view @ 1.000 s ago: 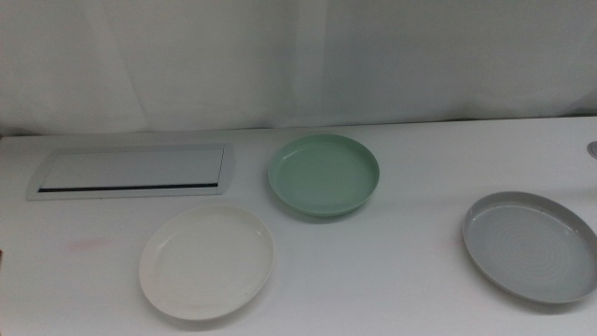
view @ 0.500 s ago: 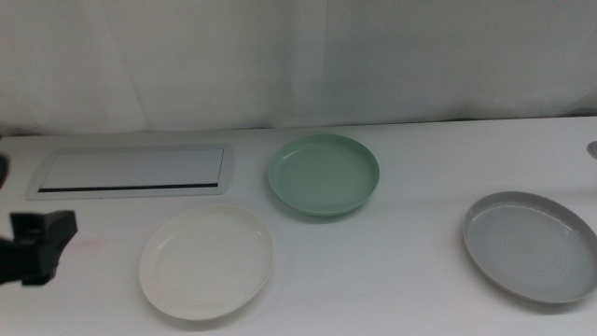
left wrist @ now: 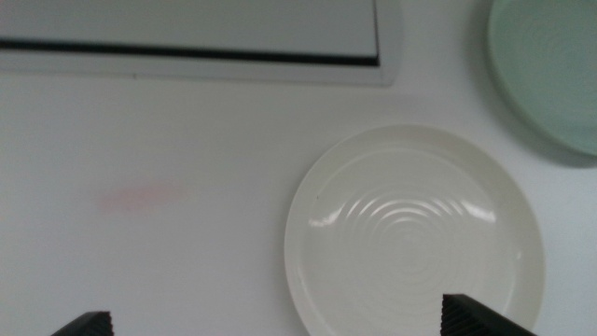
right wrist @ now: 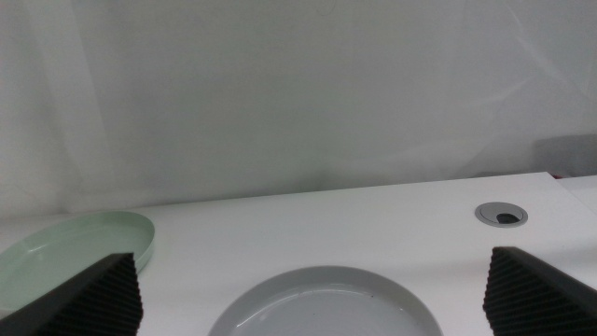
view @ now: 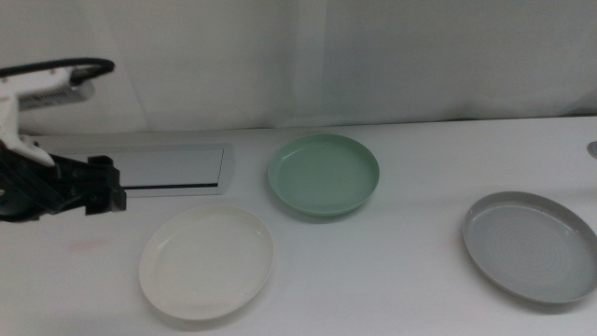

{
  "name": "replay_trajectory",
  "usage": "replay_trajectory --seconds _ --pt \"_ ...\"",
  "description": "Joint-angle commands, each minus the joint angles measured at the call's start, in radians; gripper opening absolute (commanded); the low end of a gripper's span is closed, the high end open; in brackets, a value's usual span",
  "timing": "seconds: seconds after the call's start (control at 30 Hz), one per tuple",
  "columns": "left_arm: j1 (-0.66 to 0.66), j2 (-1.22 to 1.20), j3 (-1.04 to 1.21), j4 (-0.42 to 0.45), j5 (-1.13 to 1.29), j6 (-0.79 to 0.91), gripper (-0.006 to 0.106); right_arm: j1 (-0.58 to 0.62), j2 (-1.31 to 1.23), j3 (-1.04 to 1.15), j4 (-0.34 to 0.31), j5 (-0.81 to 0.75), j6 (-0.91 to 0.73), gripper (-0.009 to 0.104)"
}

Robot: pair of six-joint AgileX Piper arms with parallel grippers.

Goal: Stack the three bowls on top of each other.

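1. The three bowls all lie apart on the worktop (view: 392,271): cream bowl (view: 206,262), green bowl (view: 324,175), grey bowl (view: 532,245).
2. Nothing is stacked yet.
3. The left pincer (view: 104,185) hangs wide open near the cream bowl.
4. The right pincer (right wrist: 312,294) waits wide open, holding nothing, by the grey bowl.

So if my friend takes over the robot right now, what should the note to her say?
Left gripper: jaws open, empty, in the air at the table's left side, over the white panel and beside the cream-white bowl.
Right gripper: jaws open, empty, waiting out of the middle view, looking at the grey bowl.
Bowls: the cream-white one sits front left, the mint-green bowl sits in the middle further back, and the grey one sits far right. All three lie apart on the table.
Done: nothing is stacked.
Left: put all three bowls on top of each other. The cream-white one seems the likely first pick.
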Motion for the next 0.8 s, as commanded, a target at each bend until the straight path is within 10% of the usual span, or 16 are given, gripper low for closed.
replay_trajectory --seconds 0.0,0.77 --pt "-0.009 0.051 -0.01 -0.005 0.014 -0.029 0.09 -0.006 0.0 0.003 -0.005 -0.002 -0.006 0.103" --pt "-0.124 0.468 -0.01 0.123 -0.143 -0.145 0.09 -0.006 0.0 0.003 -0.005 -0.002 -0.006 0.103"
